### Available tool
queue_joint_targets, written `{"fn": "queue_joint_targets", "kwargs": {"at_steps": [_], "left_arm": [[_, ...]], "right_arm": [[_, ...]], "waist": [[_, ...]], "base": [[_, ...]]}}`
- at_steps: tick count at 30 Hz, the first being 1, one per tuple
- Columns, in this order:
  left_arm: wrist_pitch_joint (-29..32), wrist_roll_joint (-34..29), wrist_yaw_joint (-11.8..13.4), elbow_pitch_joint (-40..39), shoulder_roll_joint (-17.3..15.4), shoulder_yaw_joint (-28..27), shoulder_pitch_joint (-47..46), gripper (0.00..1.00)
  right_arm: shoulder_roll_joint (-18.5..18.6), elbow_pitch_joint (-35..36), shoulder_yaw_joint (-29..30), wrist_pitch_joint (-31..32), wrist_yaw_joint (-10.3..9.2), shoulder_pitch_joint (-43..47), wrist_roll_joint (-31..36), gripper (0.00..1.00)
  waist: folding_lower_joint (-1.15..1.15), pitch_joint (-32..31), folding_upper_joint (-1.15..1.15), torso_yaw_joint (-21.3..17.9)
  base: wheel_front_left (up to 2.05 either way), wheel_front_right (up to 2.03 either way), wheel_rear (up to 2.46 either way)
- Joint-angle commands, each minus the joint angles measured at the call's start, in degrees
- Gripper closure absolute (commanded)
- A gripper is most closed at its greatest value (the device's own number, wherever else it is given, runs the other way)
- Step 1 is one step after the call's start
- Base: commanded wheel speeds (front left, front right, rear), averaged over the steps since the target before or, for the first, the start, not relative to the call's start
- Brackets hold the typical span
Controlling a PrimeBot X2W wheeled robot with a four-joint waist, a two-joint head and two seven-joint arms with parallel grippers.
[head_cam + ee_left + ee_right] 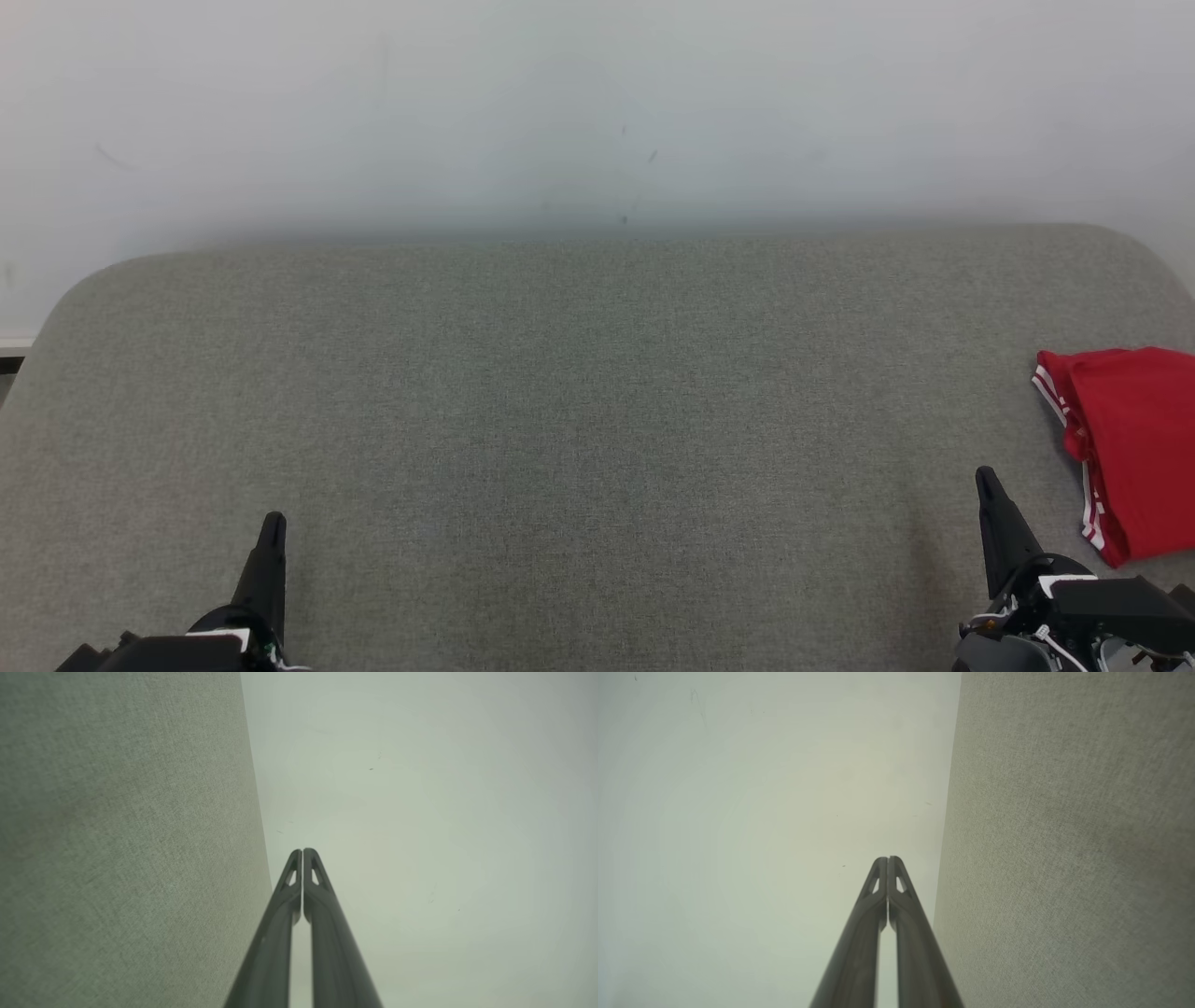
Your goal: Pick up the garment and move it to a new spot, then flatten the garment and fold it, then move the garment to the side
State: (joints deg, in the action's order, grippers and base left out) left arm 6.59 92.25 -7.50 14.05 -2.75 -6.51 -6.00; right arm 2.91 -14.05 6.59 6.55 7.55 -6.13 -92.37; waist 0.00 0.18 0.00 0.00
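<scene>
head view: grey fabric surface [597, 420] meets pale wall [597, 112]; red garment [1130, 439] far right; left claw [273, 523], right claw [986, 480] clenched.

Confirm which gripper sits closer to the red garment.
The right gripper, at lower right near the red garment; the left gripper is far across the grey surface.

Soft, even, diffuse light, no glare; a faint shadow band where the grey surface [560, 373] meets the wall [560, 112]. Wrist views look greenish, corners darker; the left end effector [302, 851] blurs near the lens
</scene>
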Motion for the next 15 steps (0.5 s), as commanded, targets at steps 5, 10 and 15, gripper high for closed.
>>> {"fn": "queue_joint_targets", "kwargs": {"at_steps": [5, 10, 15], "left_arm": [[0.11, 0.32, -0.05, 0.08, -0.24, -0.03, -0.62, 1.00], [0.11, 0.32, -0.05, 0.07, -0.23, -0.04, -0.62, 1.00], [0.08, 0.32, -0.05, 0.07, -0.23, -0.04, -0.61, 1.00]], "right_arm": [[-0.11, 0.11, 0.09, 0.18, -0.12, -0.24, -0.07, 1.00], [-0.10, 0.11, 0.08, 0.18, -0.12, -0.24, -0.07, 1.00], [-0.10, 0.11, 0.08, 0.17, -0.12, -0.24, -0.07, 1.00]], "waist": [[0.00, 0.00, 0.00, 0.00], [0.00, 0.00, 0.00, 0.00], [0.00, 0.00, 0.00, 0.00]], "base": [[0.00, 0.00, 0.00], [0.00, 0.00, 0.00], [0.00, 0.00, 0.00]]}}
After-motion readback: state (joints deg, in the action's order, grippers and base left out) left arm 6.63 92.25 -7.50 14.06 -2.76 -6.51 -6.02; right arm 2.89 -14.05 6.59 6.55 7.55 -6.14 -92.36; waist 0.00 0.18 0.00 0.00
